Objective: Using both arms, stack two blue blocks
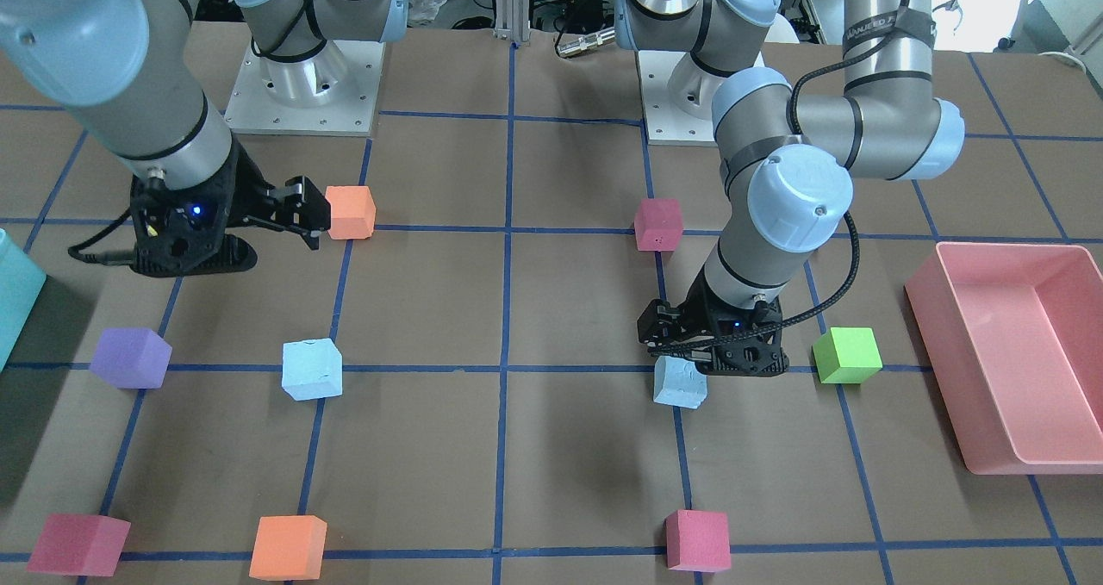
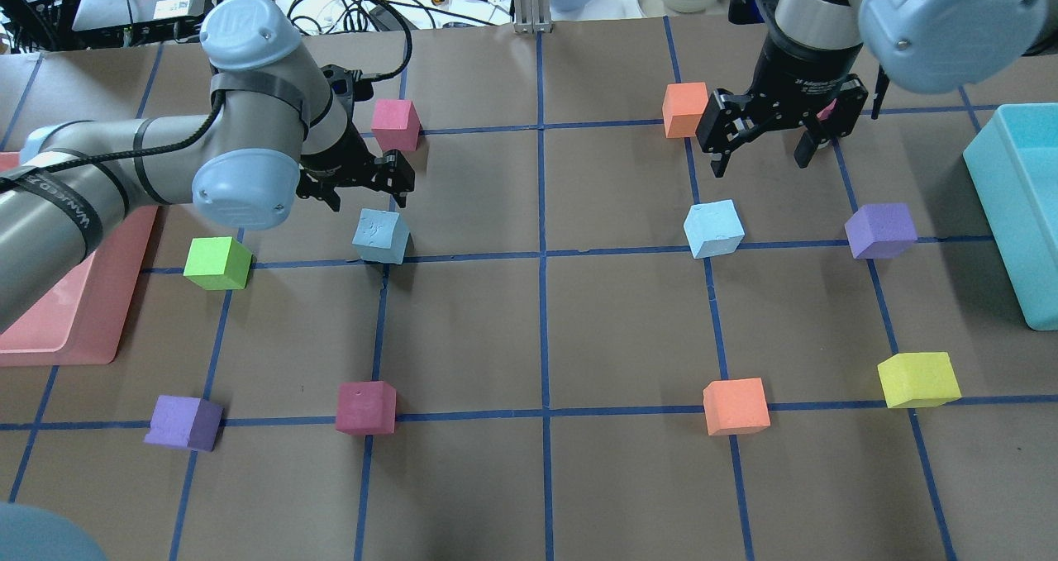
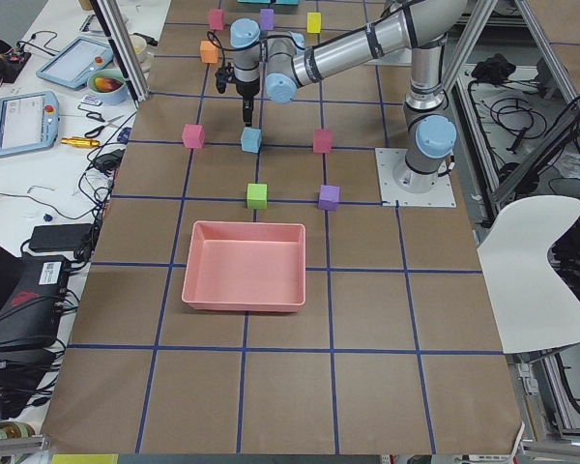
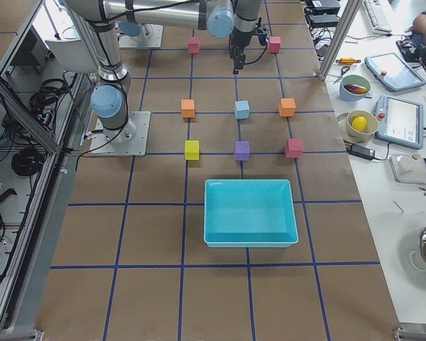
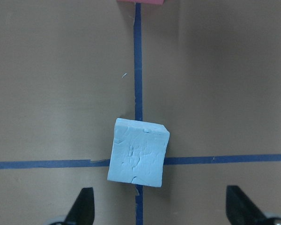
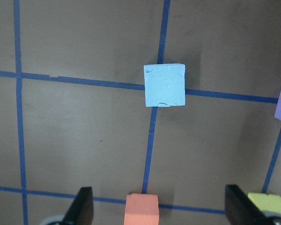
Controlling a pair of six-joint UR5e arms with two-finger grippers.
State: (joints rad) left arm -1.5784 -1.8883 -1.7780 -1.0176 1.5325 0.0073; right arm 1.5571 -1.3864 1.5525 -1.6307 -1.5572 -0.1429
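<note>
Blue block (image 2: 380, 235): on worktop (image 2: 612, 330), just beneath left pincer (image 2: 369, 196) (spread wide, empty).
Second blue block (image 2: 713, 228): near right pincer (image 2: 762, 160), likewise wide, empty.

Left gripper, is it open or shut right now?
Open. In the left wrist view the left gripper shows both fingertips wide apart, the blue block ahead of them, untouched.

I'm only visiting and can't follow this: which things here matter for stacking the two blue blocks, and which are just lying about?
In the job: left blue block, right blue block, left gripper, right gripper, both open.

Lying about: green cube, yellow cube, two purple cubes, two orange cubes, three red cubes, pink bin, teal bin.
</note>
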